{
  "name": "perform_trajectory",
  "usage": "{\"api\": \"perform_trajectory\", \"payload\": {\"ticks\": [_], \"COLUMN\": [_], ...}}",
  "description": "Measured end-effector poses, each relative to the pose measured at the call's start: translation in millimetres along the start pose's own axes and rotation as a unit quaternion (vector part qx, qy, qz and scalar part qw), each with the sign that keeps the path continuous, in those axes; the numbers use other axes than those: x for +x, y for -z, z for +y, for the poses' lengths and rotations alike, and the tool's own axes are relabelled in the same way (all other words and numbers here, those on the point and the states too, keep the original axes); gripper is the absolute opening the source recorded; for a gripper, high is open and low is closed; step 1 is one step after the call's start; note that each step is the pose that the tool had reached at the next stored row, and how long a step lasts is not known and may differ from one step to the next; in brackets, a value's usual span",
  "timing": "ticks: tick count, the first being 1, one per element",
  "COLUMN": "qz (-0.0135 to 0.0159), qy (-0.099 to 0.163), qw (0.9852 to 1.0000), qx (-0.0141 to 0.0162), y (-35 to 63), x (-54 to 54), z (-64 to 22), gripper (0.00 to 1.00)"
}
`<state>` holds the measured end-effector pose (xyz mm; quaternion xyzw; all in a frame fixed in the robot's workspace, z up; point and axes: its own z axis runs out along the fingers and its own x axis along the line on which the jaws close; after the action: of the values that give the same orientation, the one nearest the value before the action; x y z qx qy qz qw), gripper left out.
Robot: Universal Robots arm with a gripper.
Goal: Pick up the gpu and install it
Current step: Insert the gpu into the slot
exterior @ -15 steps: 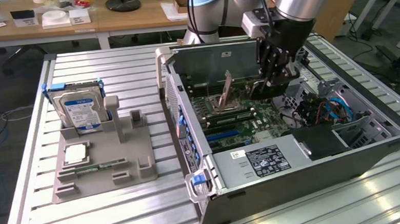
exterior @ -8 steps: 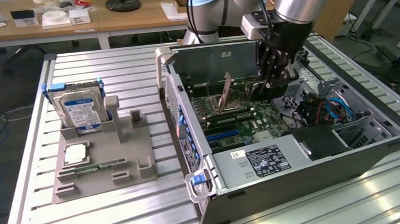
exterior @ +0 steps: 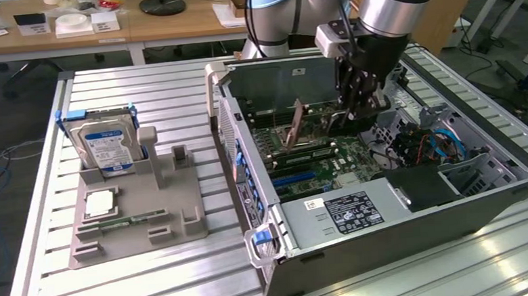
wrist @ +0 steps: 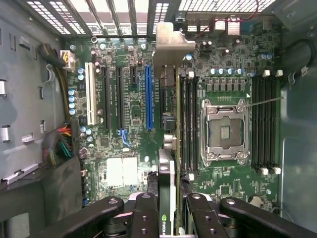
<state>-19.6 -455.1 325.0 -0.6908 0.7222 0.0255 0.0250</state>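
**Now, the gpu (wrist: 167,173) hangs edge-on in the gripper (wrist: 171,224) above the motherboard**

Wrist view: the gripper's dark fingers (wrist: 143,213) are closed part-way on the gpu, one pair on either side of the card. The card stands on edge over the motherboard (wrist: 124,124), between the blue slot (wrist: 147,96) and the nearest bank of memory slots (wrist: 190,119). Its metal bracket (wrist: 171,49) points toward the slotted rear wall of the case. It looks not yet seated.

To do this well, I judge:
- The card must stay upright and parallel to the slot beneath it.
- The bracket should meet the rear opening squarely.
- The push should be even along the whole length, so neither end goes in first.
- The white latches of the memory slots sit just beside the card and could catch it.

A green-and-white Nvidia eye mark shows on the card between the fingers. The letters beside it read "NVIDIA".

Exterior view: the arm reaches down into the open computer case (exterior: 483,197), which lies on the slatted table (exterior: 152,86). The gripper is low over the middle of the case. Well apart, a grey holder (exterior: 159,214) carries a hard drive (exterior: 106,146) with a blue-and-white label. A black sticker (exterior: 347,213) sits on the power supply. Neither can be read.
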Motion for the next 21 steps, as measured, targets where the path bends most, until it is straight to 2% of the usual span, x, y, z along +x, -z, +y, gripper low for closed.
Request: {"api": "perform_trajectory", "payload": {"ticks": [4, 11, 21], "qz": [0.0000, -0.0007, -0.0009], "qy": [0.000, 0.000, 0.000], "qw": [1.0000, 1.0000, 1.0000], "qx": [0.0000, 0.0000, 0.0000], "y": [-1.8, -3.3, -16.4], "x": [0.1, 2.2, 6.7], "z": [0.3, 5.8, 7.6], "gripper": [0.27, 0.27, 0.27]}}
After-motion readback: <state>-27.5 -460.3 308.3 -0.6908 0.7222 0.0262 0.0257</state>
